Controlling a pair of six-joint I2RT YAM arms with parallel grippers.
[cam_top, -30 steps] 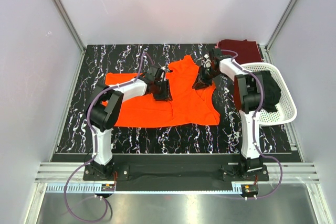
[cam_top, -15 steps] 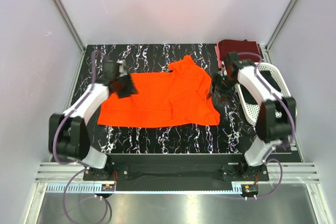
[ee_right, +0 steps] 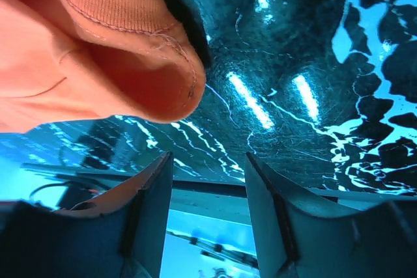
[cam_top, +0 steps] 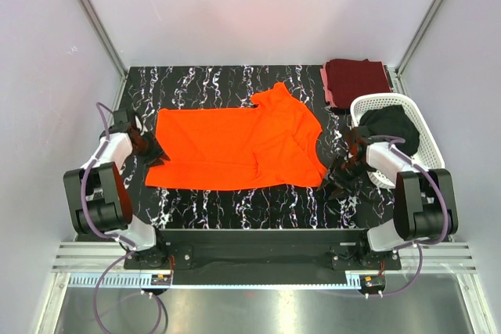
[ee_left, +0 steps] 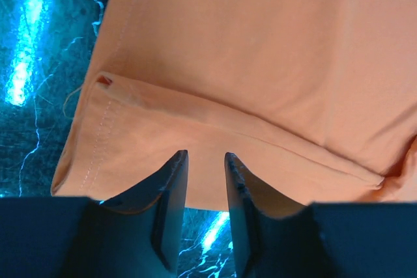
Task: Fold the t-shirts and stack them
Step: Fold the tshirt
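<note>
The bright orange t-shirt [cam_top: 235,146] lies spread flat on the black marbled table [cam_top: 196,84]. A dark maroon t-shirt [cam_top: 356,80] sits folded at the back right corner. The black t-shirt [cam_top: 387,121] is bunched inside the white basket [cam_top: 391,98]. My left gripper [cam_top: 149,150] is low at the orange shirt's left edge. In the left wrist view it [ee_left: 205,157] is open by a narrow gap, tips just over the hem of the orange cloth [ee_left: 247,63]. My right gripper [cam_top: 338,174] is open by the shirt's near right corner [ee_right: 98,50], with only table between its fingers [ee_right: 208,157].
The basket stands against the right wall, close beside my right arm. White enclosure walls ring the table on three sides. Bare marbled surface runs along the near edge in front of the shirt and behind it at the back left.
Both arms have swung out from the middle of the orange shirt to its left and right edges and stayed low. The shirt now lies uncovered and flat.
</note>
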